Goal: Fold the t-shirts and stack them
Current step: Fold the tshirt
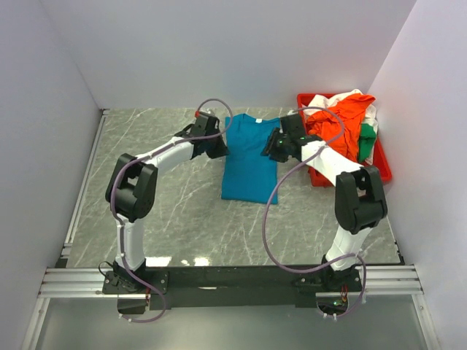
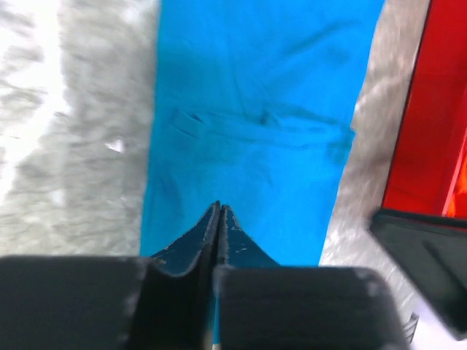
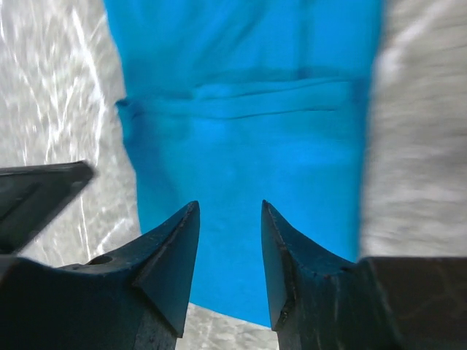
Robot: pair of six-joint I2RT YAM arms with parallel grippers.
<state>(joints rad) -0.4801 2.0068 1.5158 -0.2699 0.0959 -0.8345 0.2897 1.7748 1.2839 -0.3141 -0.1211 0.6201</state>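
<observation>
Your left gripper [image 2: 219, 210] sits at the left edge of the teal-blue cloth t-shirt [image 1: 249, 157], jaws pressed together with nothing visible between them. That shirt lies flat on the grey marbled table [image 1: 168, 211]. Your right gripper [image 3: 230, 215] hangs over its right side, jaws apart and empty. The orange, white and green shirts [image 1: 343, 109] are heaped in the red plastic tray [image 1: 381, 173].

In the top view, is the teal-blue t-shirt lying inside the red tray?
No, the teal-blue t-shirt lies flat on the table, left of the red tray.

White left arm [image 1: 132, 240] with fat black joints, same-looking right arm [image 1: 326, 162], thin purple cables [image 1: 265, 230] looped along both, dark pointed fingers [image 3: 171, 255]
</observation>
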